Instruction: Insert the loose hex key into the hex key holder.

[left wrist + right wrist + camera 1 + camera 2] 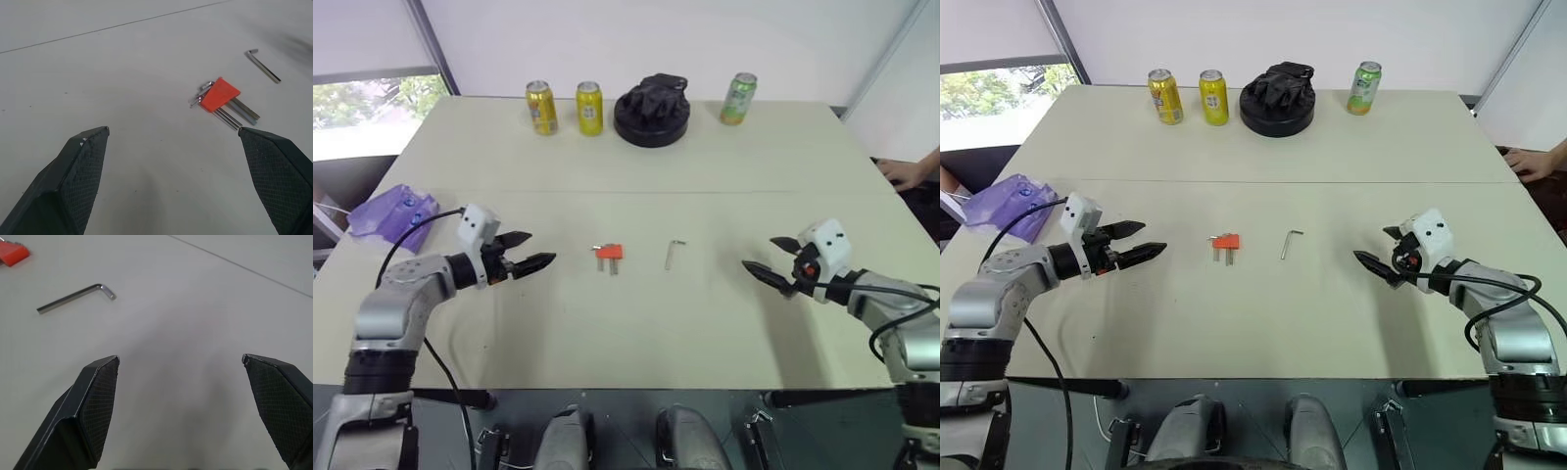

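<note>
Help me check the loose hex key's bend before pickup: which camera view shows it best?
The right wrist view: the loose hex key lies large and unobstructed there, its short bent end plain. The left wrist view shows it smaller, beyond the hex key holder. Both eye views show a thin sliver beside the holder.

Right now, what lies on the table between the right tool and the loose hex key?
Nothing: bare table between the open right tool and the loose hex key, seen in the left eye and right wrist views.
</note>
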Available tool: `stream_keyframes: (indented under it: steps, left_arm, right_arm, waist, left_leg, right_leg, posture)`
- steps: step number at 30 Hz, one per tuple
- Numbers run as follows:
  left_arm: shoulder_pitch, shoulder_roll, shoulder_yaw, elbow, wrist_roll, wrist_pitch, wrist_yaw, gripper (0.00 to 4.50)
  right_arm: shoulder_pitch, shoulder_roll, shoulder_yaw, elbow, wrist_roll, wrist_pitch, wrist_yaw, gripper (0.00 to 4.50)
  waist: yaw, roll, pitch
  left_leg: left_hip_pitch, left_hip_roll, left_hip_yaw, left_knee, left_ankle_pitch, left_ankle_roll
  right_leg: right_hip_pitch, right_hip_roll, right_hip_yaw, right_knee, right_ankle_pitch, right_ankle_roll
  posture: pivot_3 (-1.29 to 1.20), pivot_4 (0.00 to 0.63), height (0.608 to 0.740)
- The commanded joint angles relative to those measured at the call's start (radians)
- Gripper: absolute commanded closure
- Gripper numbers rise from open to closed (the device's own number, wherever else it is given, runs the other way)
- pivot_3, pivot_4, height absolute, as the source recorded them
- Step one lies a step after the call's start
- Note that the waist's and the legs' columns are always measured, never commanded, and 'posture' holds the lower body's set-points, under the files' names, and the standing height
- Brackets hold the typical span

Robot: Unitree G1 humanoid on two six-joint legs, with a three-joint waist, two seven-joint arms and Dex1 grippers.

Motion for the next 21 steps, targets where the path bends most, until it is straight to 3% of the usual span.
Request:
stream_keyframes:
  steps: [1,21]
  left_arm:
    - [-0.002,-0.001,0.038,-0.027,-0.014,-0.015,0.019,0.08]
    - [-0.036,0.0,0.025,0.007,-0.005,-0.032,0.004,0.08]
  right_arm:
    - [-0.012,0.009,0.0,-0.009,-0.006,-0.022,-0.008,0.31]
    - [-0.055,0.025,0.031,0.044,-0.031,-0.059,-0.021,0.31]
  waist:
    - [0.0,0.0,0.0]
    - [0.0,0.0,0.0]
  left_leg:
    - [0.0,0.0,0.0,0.0,0.0,0.0]
    - [0.0,0.0,0.0,0.0,0.0,0.0]
  right_leg:
    - [0.0,0.0,0.0,0.0,0.0,0.0]
    - [0.0,0.0,0.0,0.0,0.0,0.0]
  posture:
    - [0.0,0.15,0.74]
    - [0.0,0.15,0.74]
